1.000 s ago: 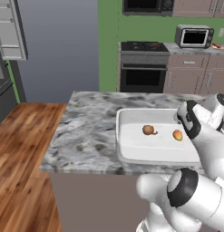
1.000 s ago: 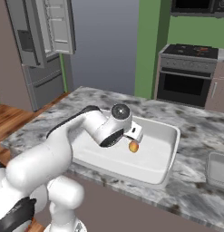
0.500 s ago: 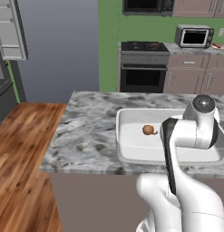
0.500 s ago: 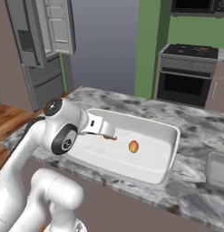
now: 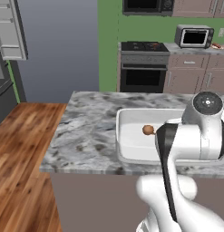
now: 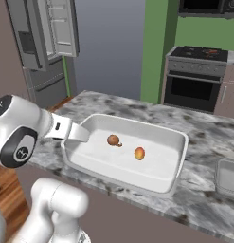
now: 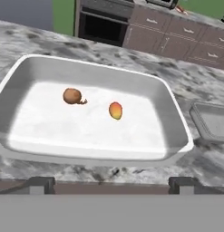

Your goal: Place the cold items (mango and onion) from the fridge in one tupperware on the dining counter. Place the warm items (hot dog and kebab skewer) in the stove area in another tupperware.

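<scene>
The arm was folded back near the counter's (image 6: 203, 199) front edge, its gripper (image 7: 111, 183) spread wide with nothing between the tips. Ahead lay the white tub (image 7: 174, 122), with bare floor around the onion (image 7: 72, 96) at left and the mango (image 7: 115, 110) just right. A second tub (image 7: 213, 122) sat far right.
</scene>
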